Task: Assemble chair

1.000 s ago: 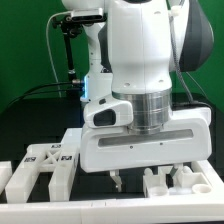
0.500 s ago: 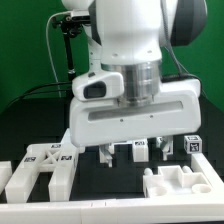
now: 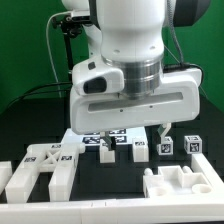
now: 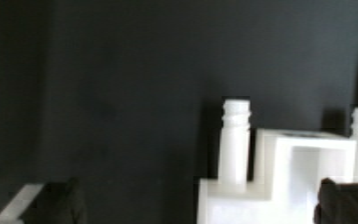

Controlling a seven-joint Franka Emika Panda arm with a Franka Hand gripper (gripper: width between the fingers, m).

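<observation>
My gripper (image 3: 133, 139) has gone up, fingers spread wide and empty, and the slotted chair piece (image 3: 180, 186) lies below it, lower right of the exterior view, long side across.

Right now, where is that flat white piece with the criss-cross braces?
The cross-braced panel lies flat at the exterior view's lower left; the slotted frame sits apart from it at the lower right.

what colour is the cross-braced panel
The panel is white with black-and-white tags; exterior view shows it best.
</observation>
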